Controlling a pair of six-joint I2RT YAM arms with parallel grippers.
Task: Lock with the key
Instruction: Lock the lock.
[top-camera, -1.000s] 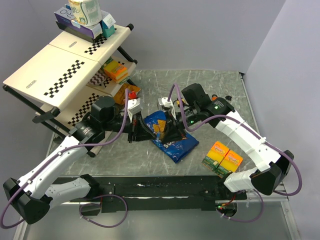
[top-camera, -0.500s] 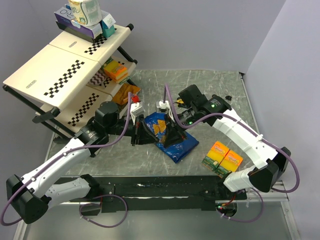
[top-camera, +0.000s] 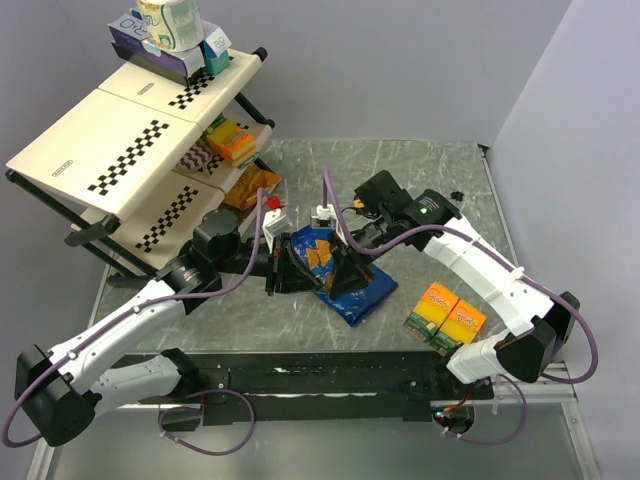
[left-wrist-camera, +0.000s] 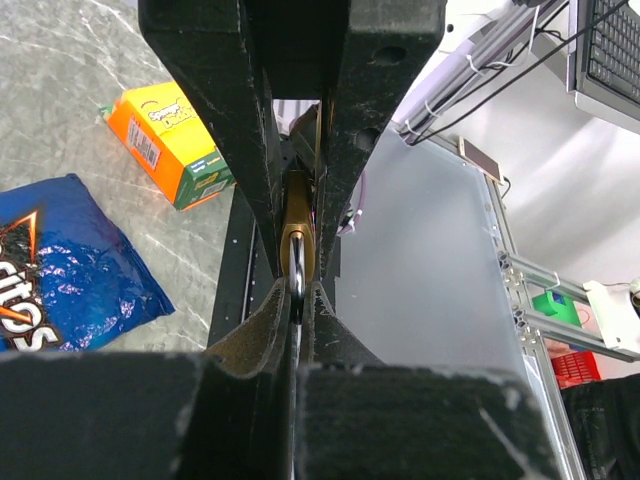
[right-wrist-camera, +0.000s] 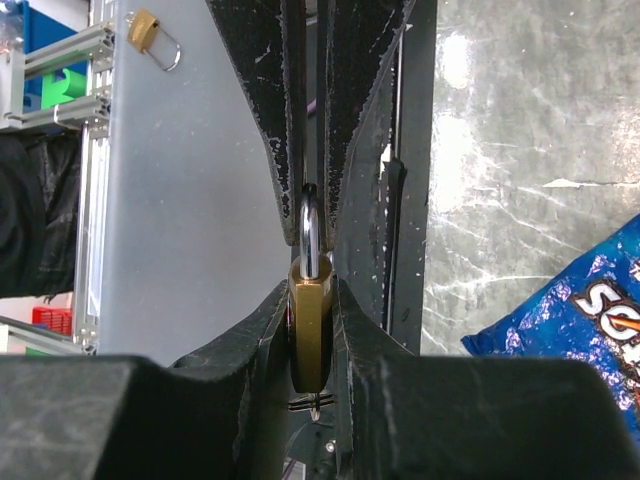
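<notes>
A brass padlock (right-wrist-camera: 313, 335) hangs between the two grippers above the chips bag. My right gripper (right-wrist-camera: 313, 290) is shut on its brass body. My left gripper (left-wrist-camera: 297, 300) is shut on the silver shackle (left-wrist-camera: 296, 275), which rises from the body into the left fingers (right-wrist-camera: 285, 150) in the right wrist view. A key ring with the key (right-wrist-camera: 318, 403) pokes out under the lock body, mostly hidden. In the top view the left gripper (top-camera: 298, 268) and right gripper (top-camera: 338, 262) meet tip to tip and hide the lock.
A blue chips bag (top-camera: 345, 285) lies under the grippers. Two orange boxes (top-camera: 447, 315) sit at the right front. A checkered shelf rack (top-camera: 140, 130) with boxes stands at the back left. Another brass padlock (right-wrist-camera: 150, 32) lies on the grey board beyond the table's front edge.
Both arms have shifted slightly, the left wrist forward and right, the right wrist a little left. Both grips on the padlock are unchanged.
</notes>
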